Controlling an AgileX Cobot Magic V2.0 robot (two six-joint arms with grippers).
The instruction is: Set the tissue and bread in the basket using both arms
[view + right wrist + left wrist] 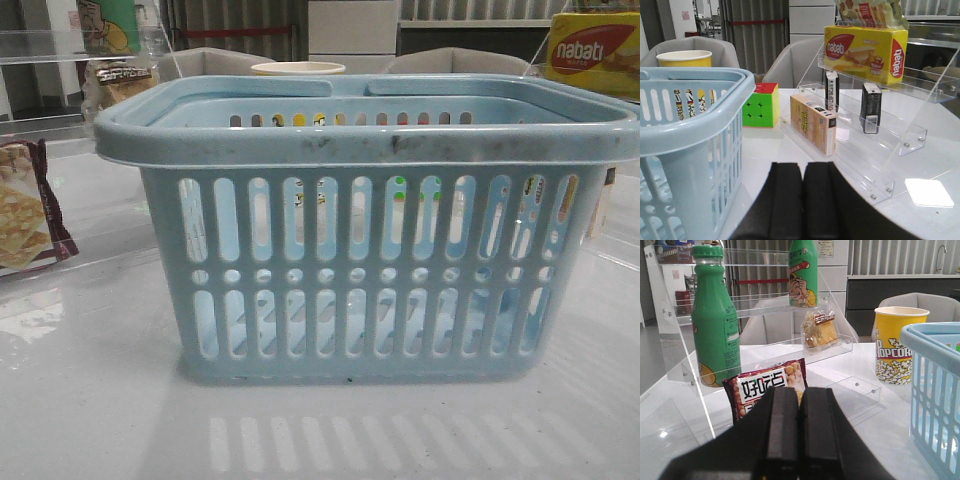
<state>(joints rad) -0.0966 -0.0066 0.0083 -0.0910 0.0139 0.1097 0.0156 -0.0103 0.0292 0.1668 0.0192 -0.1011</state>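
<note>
Step in hand, judged: start of task, nothing picked yet. The basket [370,230] is standing centre on the white table [90,400], close to the front camera; no task item is showing inside it through the slots.

Left gripper [800,432] is sitting with fingers pressed together, nothing between them. Right gripper [802,200] likewise closed and empty.

The bread [820,330] is lying on the middle tier of the clear shelf [765,347] to the left of the basket, beyond the cracker packet [767,387]. Next move calls for the left arm opening its fingers and reaching past that packet to the loaf.

The tissue: cannot tell its place with certainty. Two dark upright packets [871,107] are standing on the right-hand rack [880,150] below the nabati box [865,52]; none clearly matching.

View differences: the front view is showing no gripper, and the basket is blocking most of both shelves. The wrist views are showing them.
</note>
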